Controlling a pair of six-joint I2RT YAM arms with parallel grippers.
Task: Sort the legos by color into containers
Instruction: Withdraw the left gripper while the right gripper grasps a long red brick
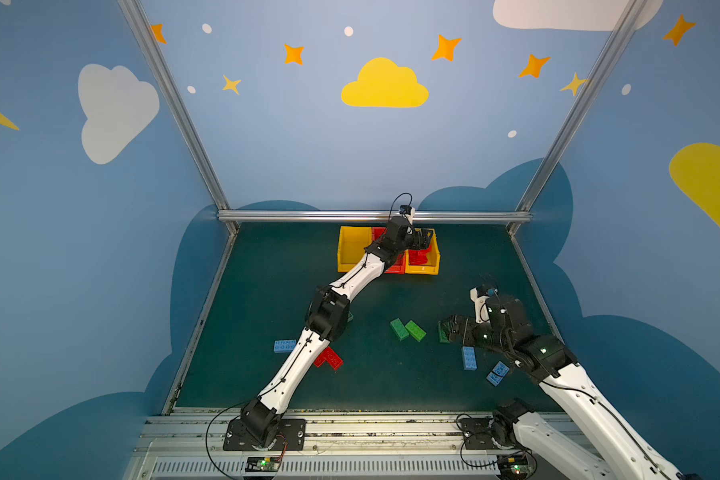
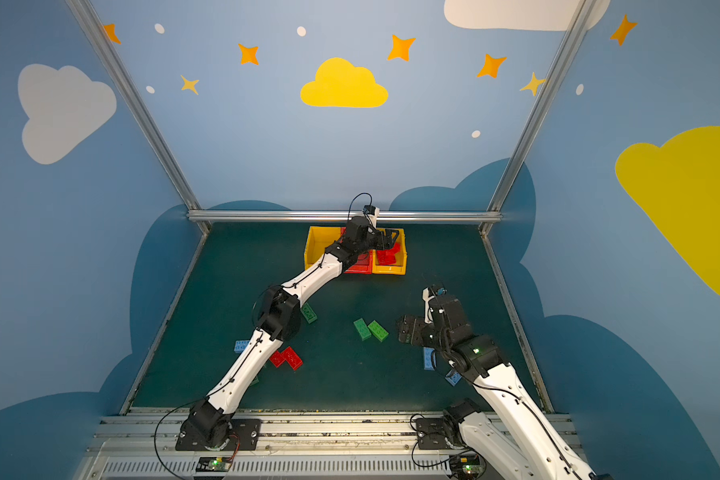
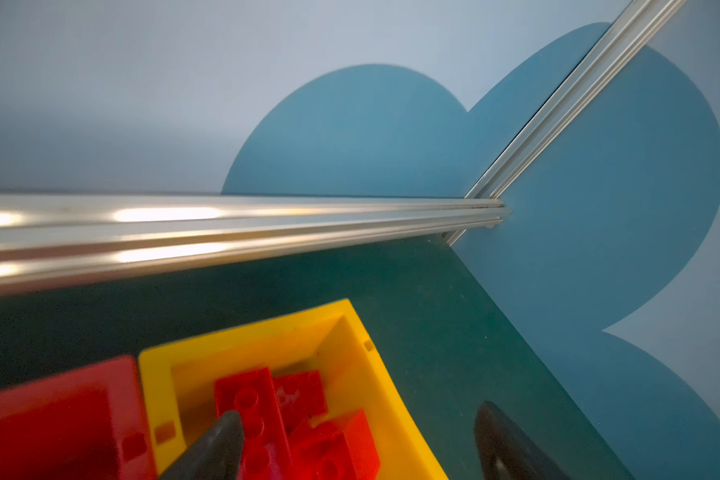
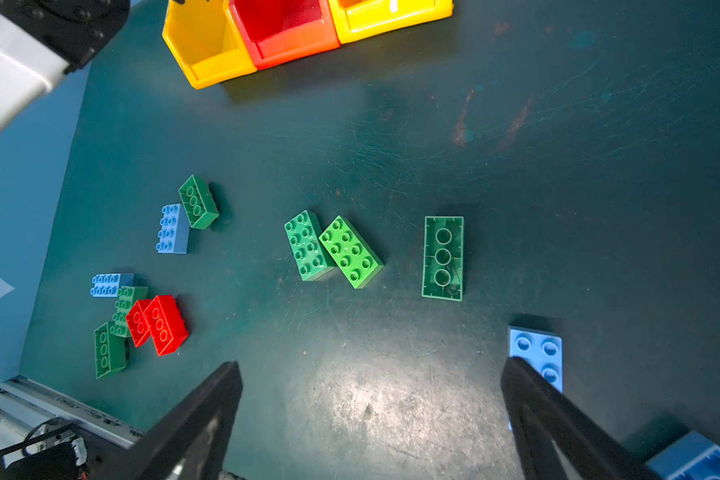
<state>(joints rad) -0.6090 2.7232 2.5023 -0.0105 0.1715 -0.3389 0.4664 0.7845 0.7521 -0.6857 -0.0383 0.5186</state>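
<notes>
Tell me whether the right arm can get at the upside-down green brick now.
Probably yes. The right arm hangs close to the upside-down green brick, jaws wide open, with bare mat between; only a blue brick lies beside one jaw.

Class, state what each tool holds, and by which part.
Nothing is held. The left tool stands open above red studded plastic bricks in a yellow plastic bin; the right tool is open over the dark green mat.

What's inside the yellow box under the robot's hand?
At least three red studded plastic bricks lie piled inside the yellow plastic bin. The open left gripper hovers above it, and one black finger covers part of the pile, so more bricks may hide underneath.
</notes>
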